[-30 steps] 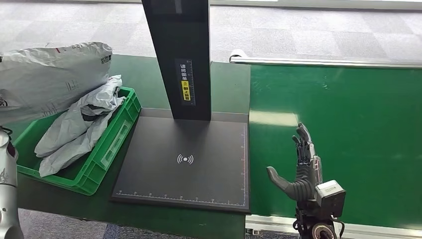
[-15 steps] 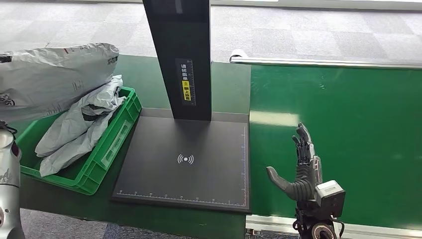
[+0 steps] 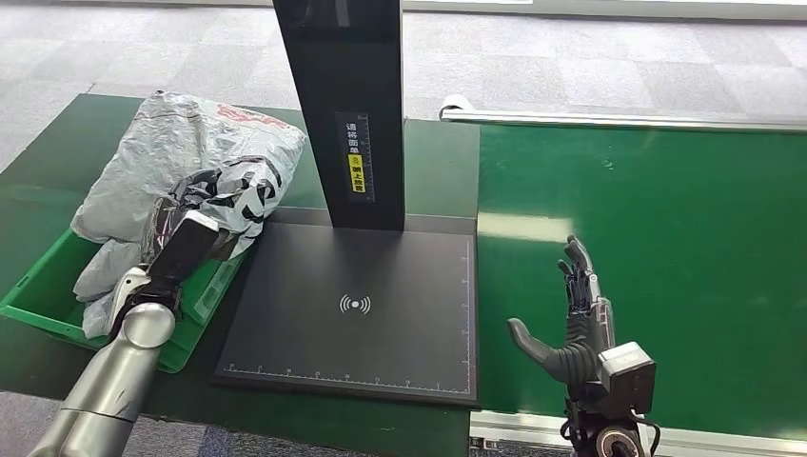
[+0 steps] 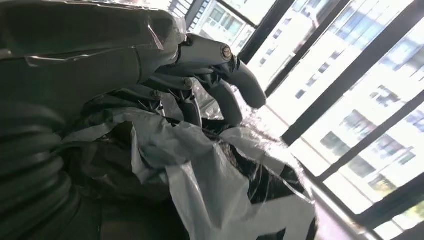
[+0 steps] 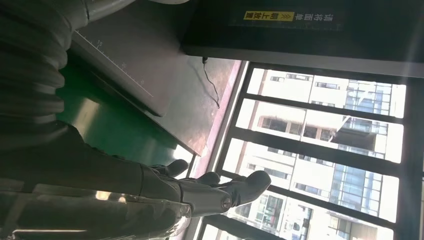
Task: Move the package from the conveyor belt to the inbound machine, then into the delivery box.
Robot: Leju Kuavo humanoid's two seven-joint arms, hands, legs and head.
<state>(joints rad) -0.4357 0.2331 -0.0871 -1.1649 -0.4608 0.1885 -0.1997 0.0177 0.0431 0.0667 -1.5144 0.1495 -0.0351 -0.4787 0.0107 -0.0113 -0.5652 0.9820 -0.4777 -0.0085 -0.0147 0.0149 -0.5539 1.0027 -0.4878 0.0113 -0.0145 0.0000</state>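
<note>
Package [image 3: 200, 162] lies over the green box [image 3: 38, 305], left hand [image 3: 195, 224] gripping it; right hand [image 3: 576, 324] spread, holding nothing.

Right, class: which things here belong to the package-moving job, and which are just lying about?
Belongs to the job:
- package, gripped by left hand
- green crate
- conveyor belt
- scanner pad
- right hand, open

Lying about:
- other grey bags in the crate
- metal rail

Parcel depot: conveyor belt [image 3: 647, 267] (green), scanner [image 3: 354, 305].
</note>
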